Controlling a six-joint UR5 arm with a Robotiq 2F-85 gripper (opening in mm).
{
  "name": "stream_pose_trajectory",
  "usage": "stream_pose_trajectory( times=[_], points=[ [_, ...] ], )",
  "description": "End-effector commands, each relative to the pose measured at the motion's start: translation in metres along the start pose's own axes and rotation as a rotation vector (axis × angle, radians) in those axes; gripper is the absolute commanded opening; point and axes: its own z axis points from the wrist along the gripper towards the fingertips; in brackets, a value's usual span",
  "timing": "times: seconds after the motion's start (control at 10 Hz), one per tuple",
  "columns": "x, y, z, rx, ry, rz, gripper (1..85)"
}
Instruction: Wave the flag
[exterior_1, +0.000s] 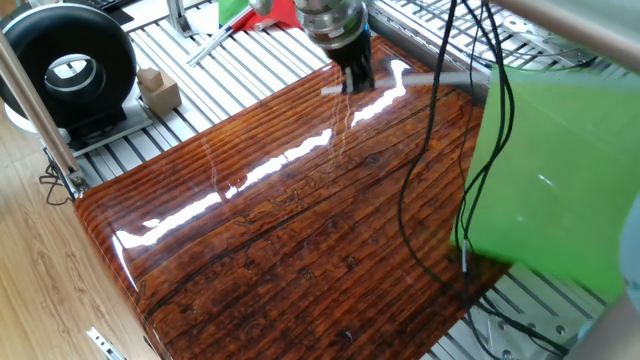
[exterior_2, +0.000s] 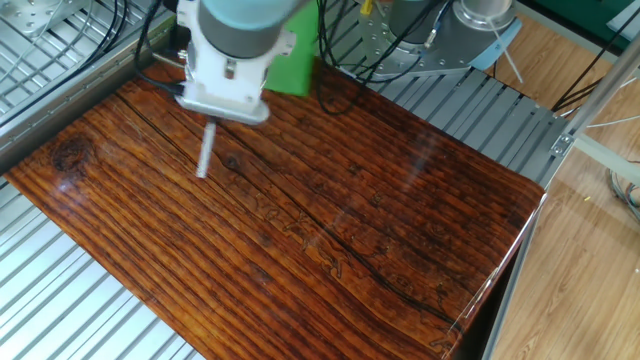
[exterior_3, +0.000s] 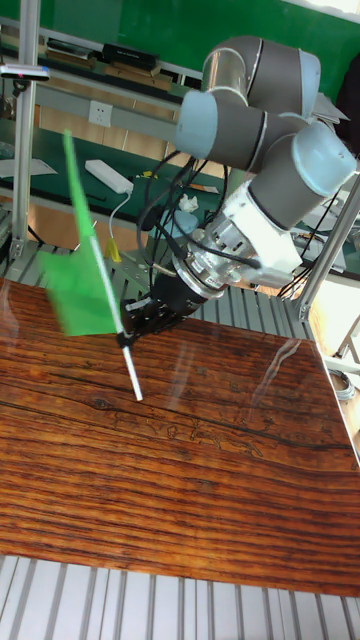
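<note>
The flag is a bright green cloth (exterior_3: 78, 278) on a thin grey rod (exterior_3: 128, 365). My gripper (exterior_3: 131, 327) is shut on the rod near its lower end, above the back of the wooden table (exterior_3: 180, 480). The rod slants up to the left, and the cloth hangs beside it. In one fixed view my gripper (exterior_1: 354, 78) holds the rod (exterior_1: 440, 77) roughly level, and the cloth (exterior_1: 555, 185) spreads large at the right. In the other fixed view the wrist hides the fingers; the rod's short end (exterior_2: 205, 152) and some of the cloth (exterior_2: 296, 66) show.
A black round device (exterior_1: 70, 65), a small wooden block (exterior_1: 158, 88) and a red-and-green cloth on a pole (exterior_1: 240, 14) lie beyond the table's far left edge. Black cables (exterior_1: 430, 160) hang over the table's right side. Slotted metal rails (exterior_2: 70, 310) surround the board.
</note>
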Motion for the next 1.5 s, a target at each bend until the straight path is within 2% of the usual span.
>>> stream_pose_trajectory(
  times=[0.0,0.2,0.3,0.5,0.6,0.7,0.9,1.0,1.4],
  points=[
    [0.001,-0.056,-0.011,0.225,0.016,-0.182,1.0],
    [0.001,-0.063,-0.011,0.248,0.016,-0.193,1.0],
    [0.005,-0.043,-0.006,0.166,0.018,-0.118,1.0],
    [0.003,0.026,-0.001,-0.116,0.001,0.131,1.0],
    [-0.001,0.051,-0.005,-0.217,0.003,0.225,1.0],
    [-0.006,0.068,-0.008,-0.287,0.001,0.294,1.0],
    [-0.011,0.076,-0.011,-0.324,-0.007,0.329,1.0],
    [-0.013,0.076,-0.011,-0.324,-0.015,0.319,1.0],
    [-0.028,0.062,-0.007,-0.275,-0.078,0.255,1.0]
  ],
)
